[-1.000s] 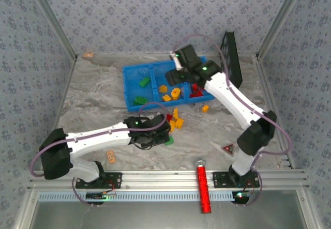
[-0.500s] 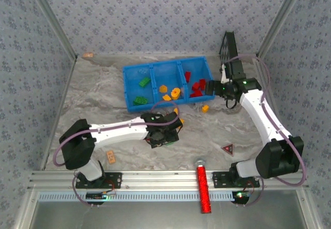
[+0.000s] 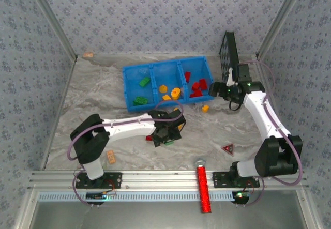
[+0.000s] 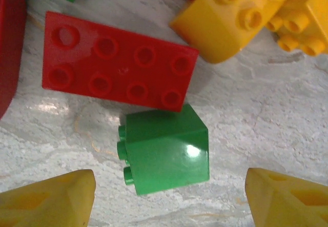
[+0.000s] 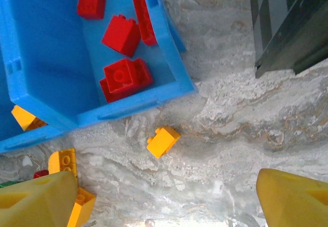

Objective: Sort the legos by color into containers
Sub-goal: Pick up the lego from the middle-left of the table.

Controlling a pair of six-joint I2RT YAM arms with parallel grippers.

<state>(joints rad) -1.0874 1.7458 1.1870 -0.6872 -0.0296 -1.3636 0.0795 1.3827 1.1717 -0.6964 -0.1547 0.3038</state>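
Observation:
The blue tray point(image 3: 125, 87) sits at the back. Its left container holds green legos point(image 3: 144, 81), the middle one orange point(image 3: 175, 92), the right one red point(image 5: 123, 76). My left gripper point(image 4: 169, 201) hangs open over the loose pile. A green brick point(image 4: 166, 150) lies between and just ahead of its fingertips point(image 4: 51, 201), untouched. A red eight-stud brick point(image 4: 118, 60) and yellow bricks point(image 4: 230, 22) lie beyond it. My right gripper point(image 5: 164, 201) is open and empty above a lone orange brick point(image 5: 163, 140), just outside the tray's right corner point(image 5: 128, 109).
A black and grey checkered board point(image 3: 229, 53) leans at the back right, close to my right wrist. A red glittery cylinder point(image 3: 203, 187) lies across the front rail. A tan block point(image 3: 110, 157) sits front left and a small red triangle point(image 3: 227, 148) front right.
My right arm swung from above the tray out to its right side, and its jaws widened. My left gripper slid right over the loose pile.

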